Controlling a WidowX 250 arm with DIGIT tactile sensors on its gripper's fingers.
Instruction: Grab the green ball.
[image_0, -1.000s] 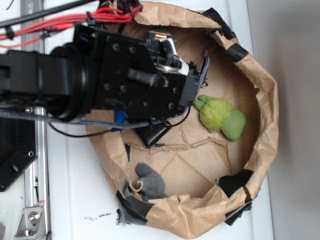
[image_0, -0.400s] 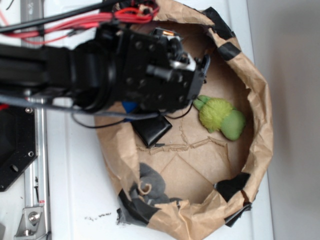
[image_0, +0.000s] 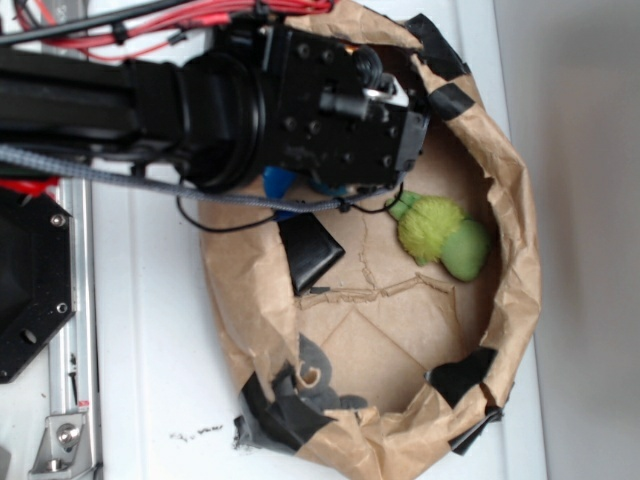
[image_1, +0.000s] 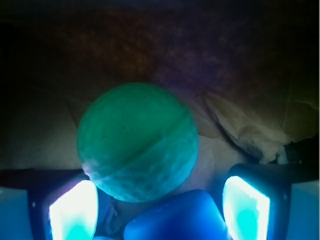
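The green ball (image_1: 137, 142), sea-green and finely ribbed, fills the middle of the wrist view on brown paper. My gripper (image_1: 160, 200) is open. Its glowing pads (image_1: 74, 210) stand wide on either side, and the ball's lower part reaches in between them. The ball sits close to the left pad and clear of the right one. A blue rounded object (image_1: 175, 217) lies against the ball between the jaws. In the exterior view the black wrist housing (image_0: 340, 110) hangs over the back of the paper bowl (image_0: 515, 270) and hides the ball and the fingers.
A fuzzy lime-green plush toy (image_0: 445, 235) lies at the bowl's right. A black block (image_0: 310, 250) sits mid-left, with a blue piece (image_0: 280, 183) showing under the arm. A grey thing (image_0: 320, 375) is partly covered by the crumpled front wall. Red cables (image_0: 150, 25) run along the top left.
The arm has moved right and toward the bowl's back rim. The bowl's front wall has folded in over the grey thing.
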